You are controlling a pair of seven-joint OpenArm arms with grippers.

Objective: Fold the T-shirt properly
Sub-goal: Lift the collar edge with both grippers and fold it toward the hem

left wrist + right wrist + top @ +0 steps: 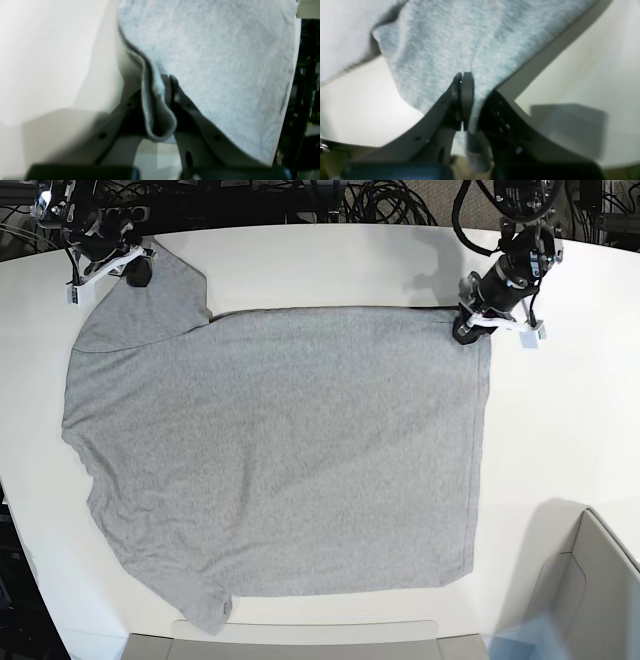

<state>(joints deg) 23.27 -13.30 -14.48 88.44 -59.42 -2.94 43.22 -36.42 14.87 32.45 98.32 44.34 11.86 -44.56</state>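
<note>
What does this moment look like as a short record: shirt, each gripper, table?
shirt: grey T-shirt, spread out, far edge held up, plain side up
left gripper: shut on the shirt's hem corner, base view's right
right gripper: shut on a sleeve, base view's left
table: white, shirt covers most of it
fold: none made yet

A white surface is lit from above; black cables are bundled behind it, and pale bins are set at its near edge.

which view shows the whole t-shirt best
The base view: the T-shirt is spread out with its far edge held up off the table, all edges visible. The left and right wrist views show only blurred close-ups of cloth pinched in each gripper.
</note>
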